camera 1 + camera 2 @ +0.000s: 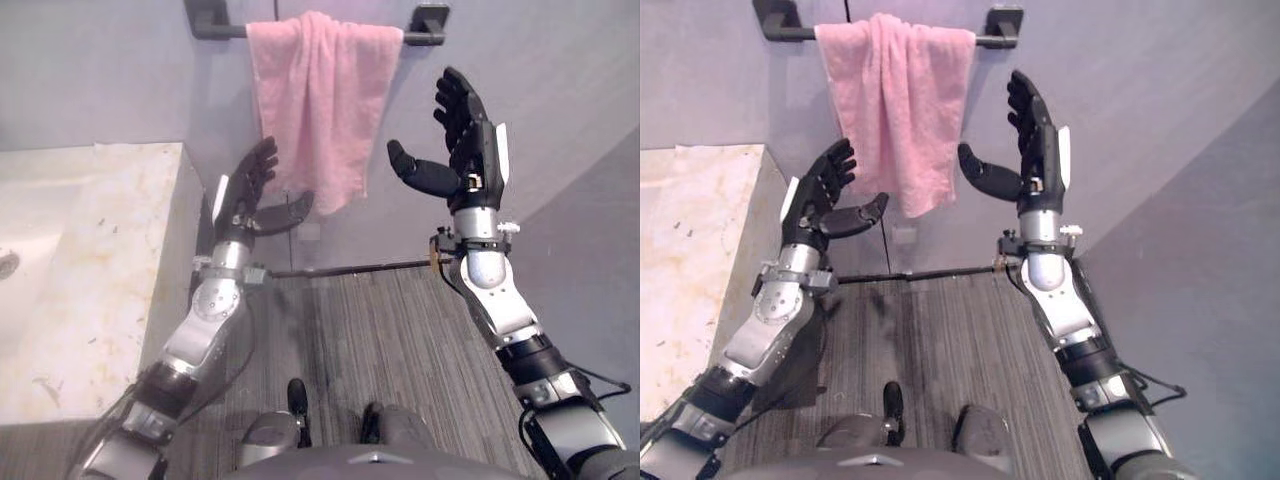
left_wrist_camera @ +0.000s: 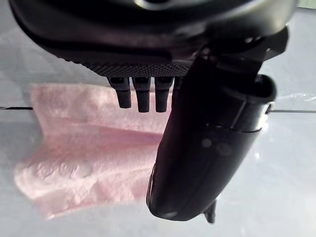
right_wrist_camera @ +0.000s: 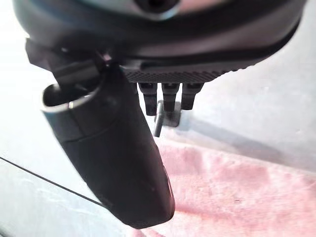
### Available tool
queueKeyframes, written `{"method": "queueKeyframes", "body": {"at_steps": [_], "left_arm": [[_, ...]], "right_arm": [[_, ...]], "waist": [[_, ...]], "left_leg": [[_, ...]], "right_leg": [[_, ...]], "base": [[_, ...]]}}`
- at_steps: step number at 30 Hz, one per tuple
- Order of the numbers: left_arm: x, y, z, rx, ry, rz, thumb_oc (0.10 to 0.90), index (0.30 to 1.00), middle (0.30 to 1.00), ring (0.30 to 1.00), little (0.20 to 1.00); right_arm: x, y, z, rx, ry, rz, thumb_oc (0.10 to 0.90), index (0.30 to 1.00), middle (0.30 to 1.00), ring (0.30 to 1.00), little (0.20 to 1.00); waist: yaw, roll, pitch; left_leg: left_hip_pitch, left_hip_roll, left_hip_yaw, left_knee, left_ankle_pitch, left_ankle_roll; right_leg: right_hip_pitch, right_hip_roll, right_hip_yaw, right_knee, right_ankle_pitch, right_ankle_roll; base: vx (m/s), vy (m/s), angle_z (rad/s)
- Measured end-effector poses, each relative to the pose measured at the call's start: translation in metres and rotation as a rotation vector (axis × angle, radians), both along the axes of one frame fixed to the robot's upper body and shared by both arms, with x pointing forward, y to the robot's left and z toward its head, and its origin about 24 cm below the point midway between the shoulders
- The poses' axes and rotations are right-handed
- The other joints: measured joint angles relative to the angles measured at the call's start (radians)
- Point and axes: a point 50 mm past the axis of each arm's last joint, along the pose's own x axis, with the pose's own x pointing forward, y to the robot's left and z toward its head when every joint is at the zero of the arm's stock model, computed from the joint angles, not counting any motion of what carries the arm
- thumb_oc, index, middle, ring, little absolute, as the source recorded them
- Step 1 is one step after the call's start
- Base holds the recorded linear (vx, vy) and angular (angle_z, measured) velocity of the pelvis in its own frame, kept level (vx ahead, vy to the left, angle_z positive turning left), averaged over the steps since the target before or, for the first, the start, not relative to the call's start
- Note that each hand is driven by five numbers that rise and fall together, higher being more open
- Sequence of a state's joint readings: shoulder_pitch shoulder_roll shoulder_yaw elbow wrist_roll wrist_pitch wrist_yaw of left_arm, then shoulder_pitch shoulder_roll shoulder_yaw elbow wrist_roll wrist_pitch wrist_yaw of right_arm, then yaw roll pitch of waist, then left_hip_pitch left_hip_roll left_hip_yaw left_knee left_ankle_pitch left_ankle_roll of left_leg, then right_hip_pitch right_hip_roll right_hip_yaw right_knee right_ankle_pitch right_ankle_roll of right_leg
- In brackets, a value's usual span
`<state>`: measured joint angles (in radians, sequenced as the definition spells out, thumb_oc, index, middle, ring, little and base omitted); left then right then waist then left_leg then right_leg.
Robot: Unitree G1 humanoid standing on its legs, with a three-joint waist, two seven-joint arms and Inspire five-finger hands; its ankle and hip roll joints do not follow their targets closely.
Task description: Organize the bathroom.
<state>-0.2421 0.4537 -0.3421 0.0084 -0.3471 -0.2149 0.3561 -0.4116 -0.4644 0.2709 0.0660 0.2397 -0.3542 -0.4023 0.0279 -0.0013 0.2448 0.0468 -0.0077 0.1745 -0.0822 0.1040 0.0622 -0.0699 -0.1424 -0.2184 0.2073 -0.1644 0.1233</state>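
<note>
A pink towel (image 1: 316, 98) hangs folded over a dark wall bar (image 1: 215, 28), its lower edge uneven. My left hand (image 1: 243, 192) is raised just left of the towel's lower part, fingers straight and thumb pointing toward the cloth, holding nothing. On the other side, my right hand (image 1: 468, 135) stands a little right of the towel, open, thumb (image 1: 418, 173) reaching toward it with a gap between. In the left wrist view the towel (image 2: 89, 158) lies past the fingers (image 2: 140, 94). The right wrist view has the towel (image 3: 237, 187) and a bar bracket (image 3: 165, 116) beyond its fingers.
A pale marble counter (image 1: 110, 270) with a sink basin (image 1: 25, 250) stands at the left, its corner close to my left arm. The wall behind is grey-blue, and a striped dark floor (image 1: 380, 330) lies below.
</note>
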Motion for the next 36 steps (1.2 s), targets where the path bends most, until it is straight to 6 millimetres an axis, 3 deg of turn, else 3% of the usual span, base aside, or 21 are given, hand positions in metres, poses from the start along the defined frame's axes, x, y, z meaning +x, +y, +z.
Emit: {"method": "queueKeyframes", "body": {"at_steps": [2, 3, 5, 6, 7, 10, 16, 20, 30, 31, 33, 36], "left_arm": [[0.0, 0.0, -0.001, -0.004, 0.005, 0.012, 0.8, 0.9, 0.9, 0.9, 0.9], [-0.001, 0.0, -0.004, -0.005, 0.015, 0.015, 0.8, 0.9, 0.9, 0.9, 0.9], [-0.003, 0.001, -0.007, -0.003, 0.026, 0.018, 0.8, 0.9, 0.9, 0.9, 0.9], [-0.004, 0.002, -0.011, -0.004, 0.038, 0.027, 0.8, 0.9, 0.9, 0.9, 0.9], [-0.009, 0.005, -0.015, -0.012, 0.05, 0.047, 0.8, 0.9, 0.9, 0.9, 0.9], [-0.016, 0.005, -0.023, -0.043, 0.077, 0.076, 0.8, 0.9, 0.9, 0.9, 0.9], [-0.017, -0.004, -0.025, -0.074, 0.08, 0.075, 0.8, 0.9, 0.9, 0.9, 0.9], [-0.018, -0.007, -0.025, -0.085, 0.074, 0.07, 0.8, 0.9, 0.9, 0.9, 0.9], [-0.019, -0.004, -0.025, -0.099, 0.068, 0.13, 0.8, 0.9, 0.9, 0.9, 0.9], [-0.019, -0.004, -0.025, -0.102, 0.067, 0.13, 0.8, 0.9, 0.9, 0.9, 0.9], [-0.02, -0.005, -0.026, -0.111, 0.065, 0.127, 0.8, 0.9, 0.9, 0.9, 0.9], [-0.026, -0.003, -0.031, -0.128, 0.071, 0.143, 0.8, 0.9, 0.9, 0.9, 0.9]], "right_arm": [[0.001, 0.002, 0.004, 0.001, -0.015, 0.007, 0.8, 0.9, 0.9, 0.9, 0.9], [0.002, 0.003, 0.003, -0.003, 0.0, 0.006, 0.8, 0.9, 0.9, 0.9, 0.9], [0.003, 0.004, 0.0, -0.01, 0.021, 0.009, 0.8, 0.9, 0.9, 0.9, 0.9], [0.004, 0.005, -0.004, -0.014, 0.046, 0.011, 0.8, 0.9, 0.9, 0.9, 0.9], [0.005, 0.007, -0.01, -0.002, 0.072, 0.01, 0.8, 0.9, 0.9, 0.9, 0.9], [0.007, 0.005, -0.012, -0.014, 0.09, 0.002, 0.8, 0.9, 0.9, 0.9, 0.9], [0.003, 0.01, -0.004, -0.012, 0.056, 0.025, 0.8, 0.9, 0.9, 0.9, 0.9], [0.002, 0.009, -0.007, 0.012, 0.071, 0.039, 0.8, 0.9, 0.9, 0.9, 0.9], [-0.007, 0.008, -0.014, 0.07, 0.109, 0.126, 0.8, 0.9, 0.9, 0.9, 0.9], [-0.011, 0.006, -0.017, 0.081, 0.111, 0.123, 0.8, 0.9, 0.9, 0.9, 0.9], [-0.019, 0.005, -0.023, 0.118, 0.116, 0.111, 0.8, 0.9, 0.9, 0.9, 0.9], [-0.025, 0.008, -0.036, 0.132, 0.154, 0.119, 0.8, 0.9, 0.9, 0.9, 0.9]], "waist": [[-0.009, 0.001, 0.0], [-0.017, -0.001, -0.001], [-0.01, -0.012, -0.006], [-0.001, -0.04, -0.022], [-0.001, -0.066, -0.042], [0.008, -0.034, -0.068], [-0.008, -0.032, -0.069], [-0.007, -0.031, -0.07], [-0.009, -0.018, -0.078], [-0.015, -0.017, -0.078], [-0.046, -0.017, -0.079], [-0.057, -0.016, -0.083]], "left_leg": [[0.008, -0.003, -0.046, 0.0, -0.012, 0.004], [0.023, -0.004, -0.075, -0.001, -0.019, -0.001], [0.049, -0.013, -0.095, -0.001, -0.034, -0.02], [0.071, -0.034, -0.113, -0.002, -0.052, -0.035], [0.091, -0.049, -0.13, -0.001, -0.07, -0.054], [0.094, 0.02, -0.132, 0.01, -0.097, -0.094], [0.077, 0.076, -0.135, 0.03, -0.107, -0.121], [0.071, 0.081, -0.139, 0.031, -0.109, -0.135], [0.03, 0.078, -0.163, 0.068, -0.12, -0.13], [0.029, 0.085, -0.147, 0.06, -0.121, -0.126], [0.027, 0.108, -0.052, 0.057, -0.113, -0.12], [0.033, 0.101, -0.042, 0.046, -0.095, -0.121]], "right_leg": [[-0.009, 0.02, 0.071, -0.107, 0.089, 0.007], [-0.009, 0.024, 0.097, -0.169, 0.163, 0.003], [0.017, 0.021, 0.086, -0.261, 0.248, -0.003], [0.035, 0.004, 0.087, -0.287, 0.288, -0.007], [0.05, -0.003, 0.103, -0.287, 0.362, -0.041], [0.064, 0.059, 0.089, -0.288, 0.341, -0.076], [0.065, 0.116, 0.057, -0.288, 0.322, -0.109], [0.065, 0.12, 0.052, -0.288, 0.313, -0.115], [0.065, 0.103, 0.015, -0.288, 0.313, -0.115], [0.068, 0.099, -0.002, -0.288, 0.312, -0.115], [0.082, 0.089, -0.045, -0.287, 0.303, -0.118], [0.084, 0.076, -0.048, -0.288, 0.304, -0.109]], "base": [[0.21, -0.186, 0.66], [0.19, -0.172, 0.74], [0.16, -0.156, 0.55], [0.2, -0.177, 0.52], [0.17, -0.146, 0.44], [0.13, -0.142, 0.01], [0.07, -0.095, 0.07], [0.06, -0.064, 0.06], [0.03, 0.008, 0.12], [0.0, 0.057, 0.4], [-0.02, 0.117, 0.65], [0.01, 0.12, 0.16]]}}
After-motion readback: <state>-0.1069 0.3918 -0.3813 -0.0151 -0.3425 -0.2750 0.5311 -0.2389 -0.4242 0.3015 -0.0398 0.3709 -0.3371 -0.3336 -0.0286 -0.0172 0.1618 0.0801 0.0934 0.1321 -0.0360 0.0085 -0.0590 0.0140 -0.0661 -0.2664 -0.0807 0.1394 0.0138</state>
